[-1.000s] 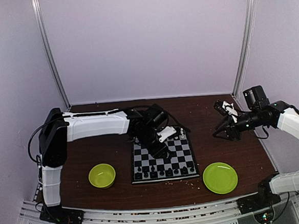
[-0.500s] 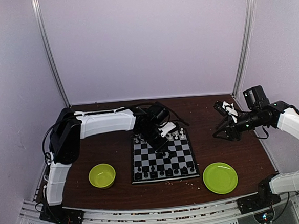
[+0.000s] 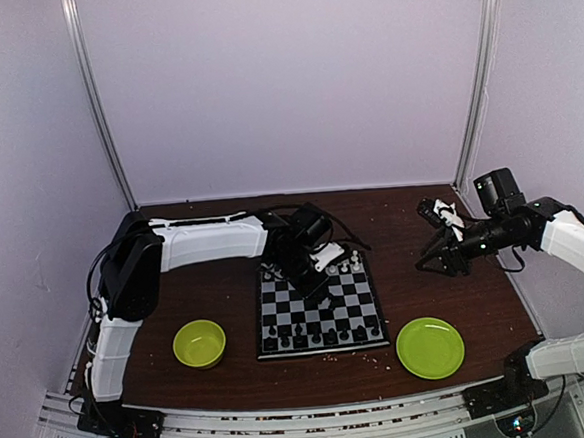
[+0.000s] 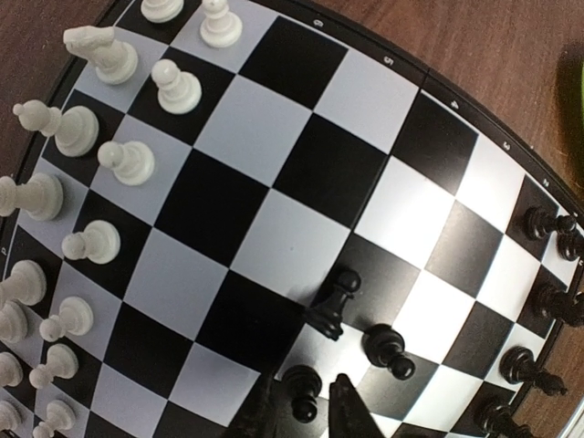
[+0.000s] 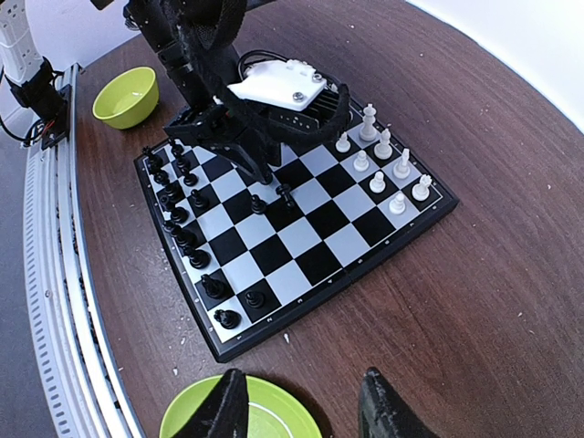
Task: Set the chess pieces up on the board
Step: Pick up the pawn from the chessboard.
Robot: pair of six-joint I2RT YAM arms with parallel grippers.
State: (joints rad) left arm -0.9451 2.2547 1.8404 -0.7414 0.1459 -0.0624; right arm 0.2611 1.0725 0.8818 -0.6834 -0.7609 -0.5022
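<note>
The chessboard (image 3: 322,351) lies mid-table. White pieces (image 3: 346,265) stand along its far edge and black pieces (image 3: 320,333) along its near edge. In the left wrist view three black pawns sit loose in mid-board. One (image 4: 338,301) leans over and one (image 4: 387,351) stands. The third (image 4: 301,391) is between the fingertips of my left gripper (image 4: 306,422), which is narrowly open with a sliver of gap at the right finger. My left gripper (image 3: 313,281) hangs low over the board's far half. My right gripper (image 5: 301,412) is open and empty, held high off the board's right (image 3: 430,257).
A green bowl (image 3: 199,343) stands left of the board. A green plate (image 3: 430,347) lies at the front right, partly under my right fingers in the right wrist view (image 5: 278,412). Small light crumbs dot the wood near the board's front edge.
My left arm has moved only a little, its gripper now at a black pawn. My right arm has barely moved.
</note>
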